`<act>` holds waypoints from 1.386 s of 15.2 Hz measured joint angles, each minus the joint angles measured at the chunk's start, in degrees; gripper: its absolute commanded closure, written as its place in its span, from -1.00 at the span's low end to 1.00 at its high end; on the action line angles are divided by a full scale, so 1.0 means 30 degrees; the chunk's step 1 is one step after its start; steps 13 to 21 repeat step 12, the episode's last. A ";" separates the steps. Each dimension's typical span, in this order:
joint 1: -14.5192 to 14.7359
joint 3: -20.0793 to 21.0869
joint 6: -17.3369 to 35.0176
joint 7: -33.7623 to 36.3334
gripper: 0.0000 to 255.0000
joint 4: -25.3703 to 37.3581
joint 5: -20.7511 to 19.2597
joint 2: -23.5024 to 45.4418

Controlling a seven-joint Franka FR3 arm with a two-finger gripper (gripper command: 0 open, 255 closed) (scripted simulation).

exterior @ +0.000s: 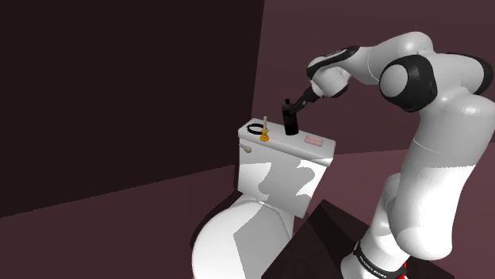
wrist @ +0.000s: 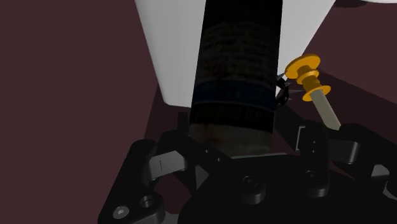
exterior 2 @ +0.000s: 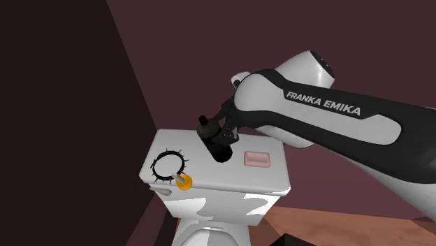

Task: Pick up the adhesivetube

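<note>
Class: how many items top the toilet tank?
4: a black ring and orange-capped piece at one end, the dark tube in the middle, a pink block beyond. The arm may hide more.

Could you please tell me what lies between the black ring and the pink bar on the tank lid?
The dark adhesive tube stands on the white lid between the black ring and the pink bar; the shoulder view shows it.

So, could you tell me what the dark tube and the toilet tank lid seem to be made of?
The dark tube looks like matte black plastic, perhaps: faint printed lines, no shine. The toilet tank lid looks like white ceramic, smooth and evenly bright, though the plain render leaves that open.
</note>
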 measured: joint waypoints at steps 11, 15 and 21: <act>0.0445 -0.0359 -0.1280 0.2787 1.00 0.1370 -0.3126 -0.1466; 0.0464 -0.0356 -0.1362 0.2952 1.00 0.1471 -0.3282 -0.1528; 0.0464 -0.0356 -0.1362 0.2952 1.00 0.1471 -0.3282 -0.1528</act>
